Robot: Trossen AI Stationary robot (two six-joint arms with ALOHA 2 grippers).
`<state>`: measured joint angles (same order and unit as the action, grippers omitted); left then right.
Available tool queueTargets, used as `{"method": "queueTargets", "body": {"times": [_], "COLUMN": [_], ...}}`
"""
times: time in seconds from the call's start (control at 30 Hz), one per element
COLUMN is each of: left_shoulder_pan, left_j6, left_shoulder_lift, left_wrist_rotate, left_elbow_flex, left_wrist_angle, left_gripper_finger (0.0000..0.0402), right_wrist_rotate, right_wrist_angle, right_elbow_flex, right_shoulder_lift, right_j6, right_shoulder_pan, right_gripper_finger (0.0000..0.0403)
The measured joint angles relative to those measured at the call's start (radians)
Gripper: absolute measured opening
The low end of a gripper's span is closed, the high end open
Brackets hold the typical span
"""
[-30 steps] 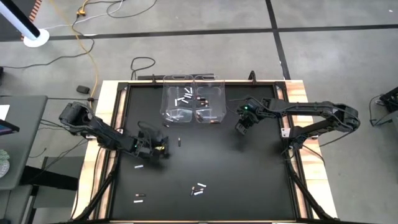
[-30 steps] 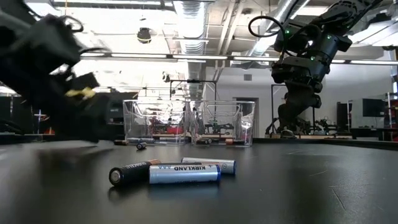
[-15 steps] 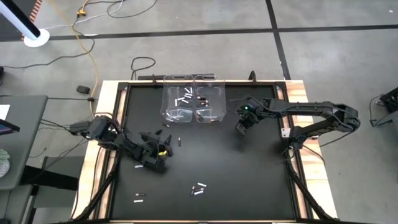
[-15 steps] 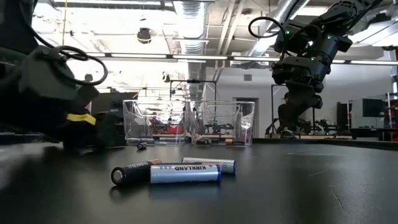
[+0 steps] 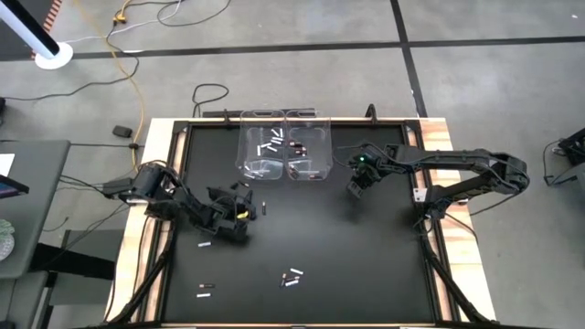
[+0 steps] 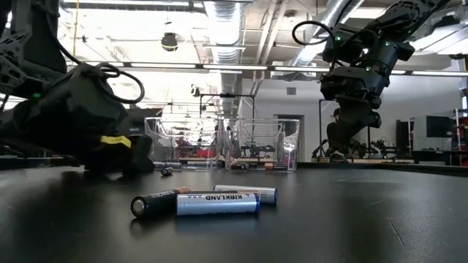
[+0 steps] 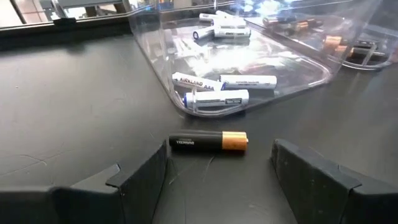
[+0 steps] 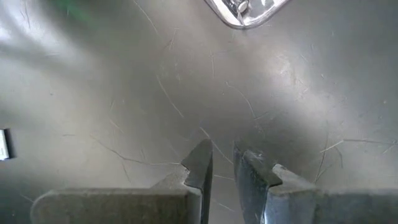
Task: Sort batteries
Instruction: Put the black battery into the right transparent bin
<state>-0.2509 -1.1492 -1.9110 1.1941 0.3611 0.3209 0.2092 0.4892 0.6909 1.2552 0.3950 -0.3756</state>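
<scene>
Left gripper [image 7: 214, 171] sits low on the bench [image 7: 74, 118], jaws wide and empty, a dark, copper-ended battery [image 7: 208, 142] just ahead between them: light, rigid, smooth, likely to roll, best pinched mid-barrel. Beyond lies the clear bin [image 7: 249, 68] of white batteries [image 7: 217, 98]. Right gripper [image 8: 222, 163] hovers nearly closed, empty.

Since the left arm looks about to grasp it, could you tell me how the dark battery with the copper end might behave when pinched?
The dark cylindrical battery with the copper end lies on its side, so it may roll. It looks rigid and smooth, perhaps slippery between the open left tool.
</scene>
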Motion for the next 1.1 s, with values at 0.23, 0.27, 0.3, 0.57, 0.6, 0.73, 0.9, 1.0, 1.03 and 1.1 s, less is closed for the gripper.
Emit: {"method": "queueTargets", "body": {"times": [0.23, 0.27, 0.3, 0.57, 0.6, 0.73, 0.9, 1.0, 1.03, 1.1], "left_shoulder_pan": [0.027, 0.029, 0.029, 0.029, 0.029, 0.035, 0.059, 0.086, 0.093, 0.103], "left_j6": [0.010, 0.012, 0.015, 0.003, 0.002, 0.003, 0.038, 0.078, 0.085, 0.085], "left_shoulder_lift": [0.000, 0.000, 0.000, 0.000, 0.000, 0.000, -0.004, -0.003, -0.002, -0.002], "left_wrist_rotate": [-0.003, -0.004, -0.004, -0.005, -0.005, -0.004, -0.011, -0.039, -0.044, -0.045], "left_elbow_flex": [0.000, 0.000, 0.000, -0.001, -0.001, 0.006, 0.041, 0.051, 0.051, 0.052], "left_wrist_angle": [0.003, 0.005, 0.006, 0.002, 0.002, 0.000, -0.011, -0.006, -0.006, -0.007], "left_gripper_finger": [0.0286, 0.0286, 0.0286, 0.0286, 0.0286, 0.0286, 0.0286, 0.0286, 0.0286, 0.0286], "right_wrist_rotate": [0.000, 0.000, 0.000, 0.000, 0.000, 0.000, 0.000, 0.000, 0.000, 0.000], "right_wrist_angle": [-0.003, -0.006, -0.006, -0.005, -0.005, -0.005, -0.005, -0.004, -0.004, -0.004], "right_elbow_flex": [0.000, 0.000, 0.000, 0.000, 0.000, 0.000, 0.000, 0.000, 0.000, 0.000], "right_shoulder_lift": [0.000, 0.000, 0.000, 0.000, 0.000, 0.000, 0.000, 0.000, 0.000, 0.000], "right_j6": [0.000, 0.000, -0.001, -0.003, -0.003, -0.003, -0.003, -0.002, -0.002, -0.001], "right_shoulder_pan": [0.000, 0.000, 0.000, 0.000, 0.000, 0.000, 0.000, 0.000, 0.000, 0.000], "right_gripper_finger": [0.0082, 0.0082, 0.0082, 0.0082, 0.0082, 0.0082, 0.0082, 0.0082, 0.0082, 0.0082]}}
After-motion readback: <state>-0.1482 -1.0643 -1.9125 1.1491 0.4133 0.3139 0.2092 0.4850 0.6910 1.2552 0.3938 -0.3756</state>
